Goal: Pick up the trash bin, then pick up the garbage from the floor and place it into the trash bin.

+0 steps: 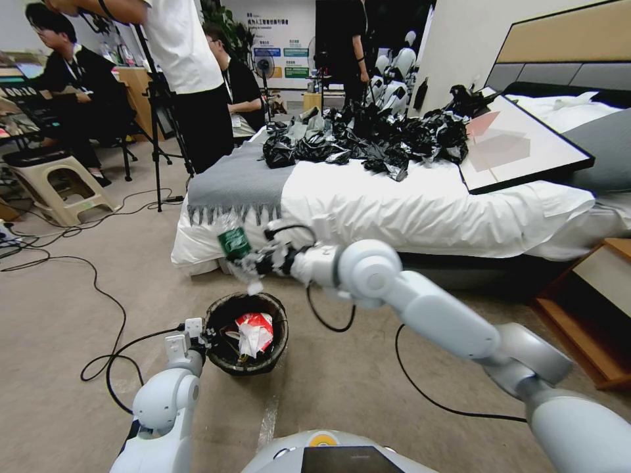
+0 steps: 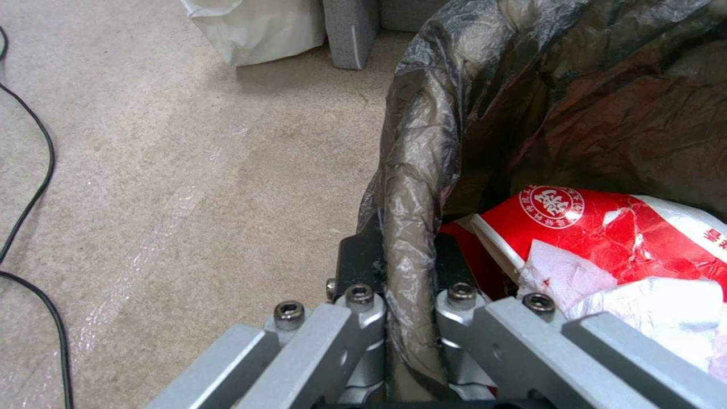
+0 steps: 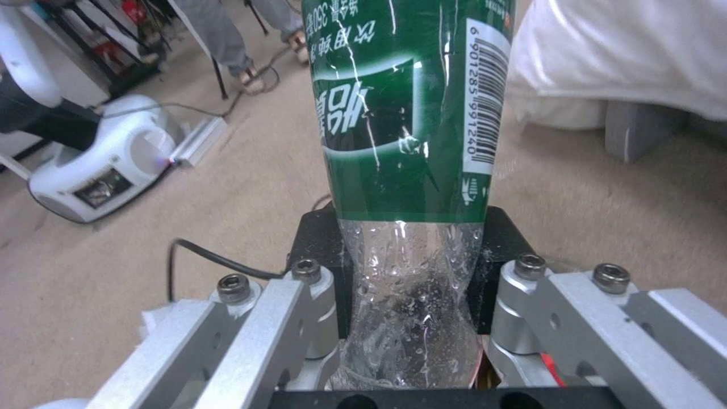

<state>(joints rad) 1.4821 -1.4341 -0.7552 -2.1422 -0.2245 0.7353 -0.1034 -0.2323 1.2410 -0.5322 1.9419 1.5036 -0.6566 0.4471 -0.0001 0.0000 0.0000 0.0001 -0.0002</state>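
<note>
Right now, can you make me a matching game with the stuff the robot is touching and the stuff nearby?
Things:
1. plastic bottle
2. trash bin
3. red-and-white wrapper
4. heap of black bags

Where:
A. lying inside the bin
B. on the bed
C. squeezed in the right gripper, above the bin
D. rim pinched by the left gripper

Pairs: 1-C, 2-D, 3-A, 4-B
</note>
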